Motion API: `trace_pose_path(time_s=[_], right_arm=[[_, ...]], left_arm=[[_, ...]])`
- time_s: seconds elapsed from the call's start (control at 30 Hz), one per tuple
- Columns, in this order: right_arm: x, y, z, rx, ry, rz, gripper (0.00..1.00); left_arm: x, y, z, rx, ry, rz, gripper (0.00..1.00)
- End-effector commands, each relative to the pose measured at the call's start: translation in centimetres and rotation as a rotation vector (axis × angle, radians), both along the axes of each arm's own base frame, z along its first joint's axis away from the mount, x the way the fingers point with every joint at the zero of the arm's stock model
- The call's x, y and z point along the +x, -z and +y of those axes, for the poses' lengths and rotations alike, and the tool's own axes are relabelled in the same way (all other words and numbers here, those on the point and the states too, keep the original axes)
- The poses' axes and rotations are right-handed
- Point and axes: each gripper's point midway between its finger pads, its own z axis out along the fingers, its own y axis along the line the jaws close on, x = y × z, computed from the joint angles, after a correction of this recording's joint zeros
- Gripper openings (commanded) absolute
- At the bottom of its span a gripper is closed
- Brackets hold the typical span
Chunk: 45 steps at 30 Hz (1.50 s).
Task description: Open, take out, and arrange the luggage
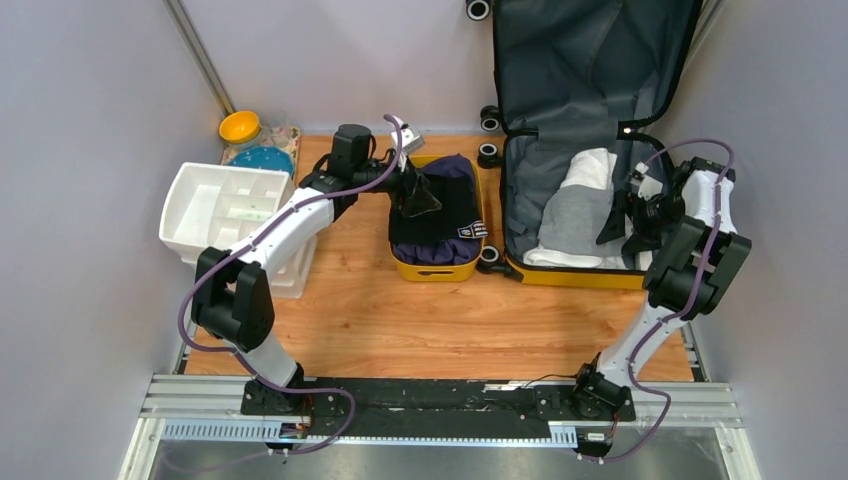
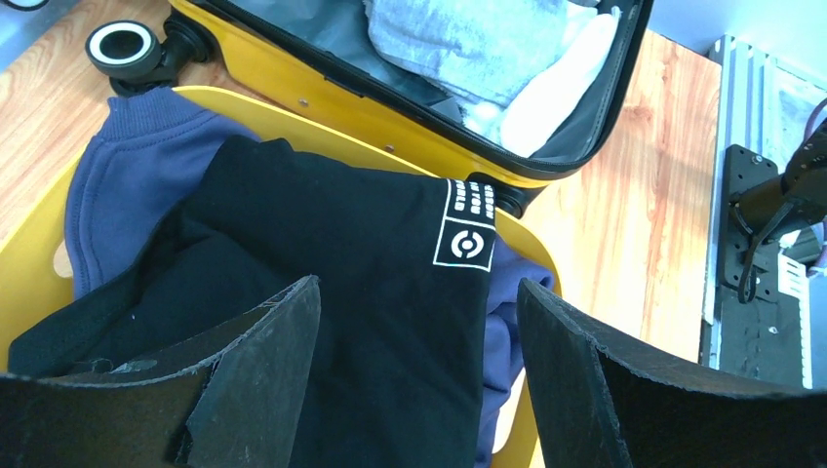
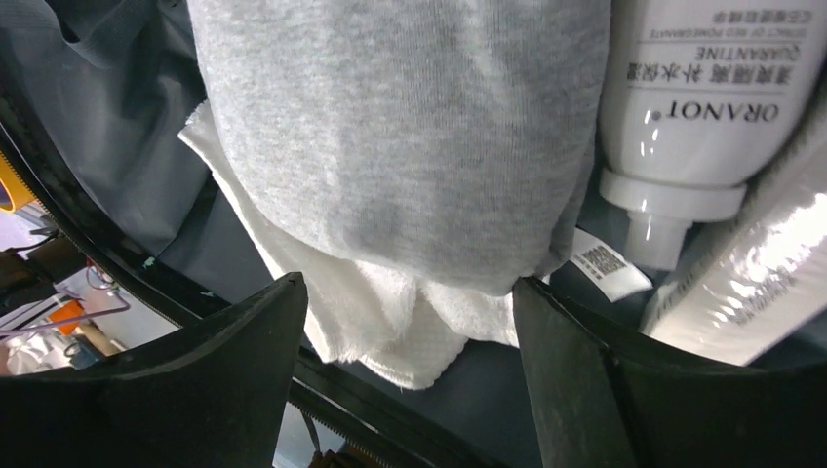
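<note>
The luggage [image 1: 580, 274], a yellow suitcase, lies open at the right with its grey-lined lid [image 1: 590, 60] raised against the back wall. Inside it a grey garment [image 3: 390, 127] rests on a white towel [image 3: 380, 327], beside a white bottle [image 3: 702, 97]. My right gripper [image 3: 408, 285] hangs open over the edge of these clothes, holding nothing. My left gripper [image 2: 419, 288] is open just above a black garment [image 2: 361, 244] lying on a blue sweatshirt [image 2: 127, 175] in the yellow tub [image 2: 29, 273]. From above, the left gripper [image 1: 420, 200] is over the tub and the right gripper [image 1: 625, 225] over the suitcase's right side.
A white compartmented organiser [image 1: 225, 210] stands at the left on the wooden table. Behind it are an orange bowl [image 1: 240, 127] and a blue dish [image 1: 265, 160]. A white wrapped pack [image 3: 751, 263] lies beside the bottle. Walls close in left, right and back.
</note>
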Motion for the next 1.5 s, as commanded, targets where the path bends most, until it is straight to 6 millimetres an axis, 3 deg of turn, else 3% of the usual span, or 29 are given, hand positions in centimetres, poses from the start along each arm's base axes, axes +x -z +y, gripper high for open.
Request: trace_pose_path(time_s=[0.0,0.07,0.1,0.17,0.2,0.3,0.4,0.53,0.57,0.6,0.7,0.77,0.8,0.9,1.17,1.27,1.47], right_arm=[[0.8,0.6,1.3,0.073,0.015,0.013,0.80],[0.8,0.1,2.0,0.109,0.008,0.015,0.72],[0.9,-0.5,2.3,0.129,0.007,0.000,0.61],[1.2,-1.8,2.5,0.135,0.002,-0.021,0.50],[1.3,-2.4,2.6,0.142,0.001,-0.035,0.36],[1.7,-4.3,3.1,0.169,-0.006,-0.079,0.13],[2.0,-5.7,3.5,0.189,-0.003,-0.111,0.00],[1.9,-5.5,3.1,0.159,0.011,-0.101,0.05],[1.8,-5.1,2.8,0.140,0.015,-0.092,0.12],[1.5,-4.7,2.1,0.090,0.032,-0.070,0.34],[0.6,-3.2,0.4,-0.005,0.073,-0.025,0.68],[-0.1,-2.4,-0.3,-0.035,0.088,0.000,0.75],[-0.4,-2.0,-0.6,-0.053,0.093,0.019,0.84],[-0.8,-1.2,-0.5,-0.025,0.103,0.035,0.84],[1.6,0.4,-0.4,0.019,0.155,0.013,0.84],[2.4,0.5,-0.8,0.014,0.161,-0.007,0.80],[3.1,-0.9,-0.2,0.043,0.145,-0.059,0.59]], left_arm=[[-0.5,-1.5,-0.5,-0.038,0.041,-0.034,0.81],[-0.6,-1.7,-0.5,-0.042,0.045,-0.037,0.81],[-0.7,-1.8,-0.5,-0.043,0.050,-0.045,0.81],[-0.8,-2.1,-0.5,-0.045,0.052,-0.060,0.80],[-0.7,-2.3,-0.6,-0.047,0.052,-0.068,0.80],[-0.6,-2.7,-1.0,-0.058,0.059,-0.088,0.78],[-0.4,-3.0,-2.1,-0.058,0.085,-0.119,0.77],[-0.5,-3.3,-4.0,-0.059,0.134,-0.157,0.77],[-0.2,-3.5,-4.4,-0.064,0.139,-0.163,0.77],[-0.2,-3.6,-4.7,-0.069,0.143,-0.159,0.77],[0.0,-3.9,-5.4,-0.086,0.140,-0.148,0.77],[0.2,-3.9,-5.5,-0.094,0.135,-0.145,0.77],[0.2,-4.1,-5.5,-0.097,0.131,-0.145,0.77],[0.1,-3.8,-5.4,-0.095,0.129,-0.140,0.77],[-0.1,-3.5,-5.4,-0.095,0.115,-0.120,0.77],[-0.1,-3.4,-5.3,-0.098,0.112,-0.117,0.77],[-0.4,-3.8,-6.5,-0.109,0.147,-0.133,0.77]])
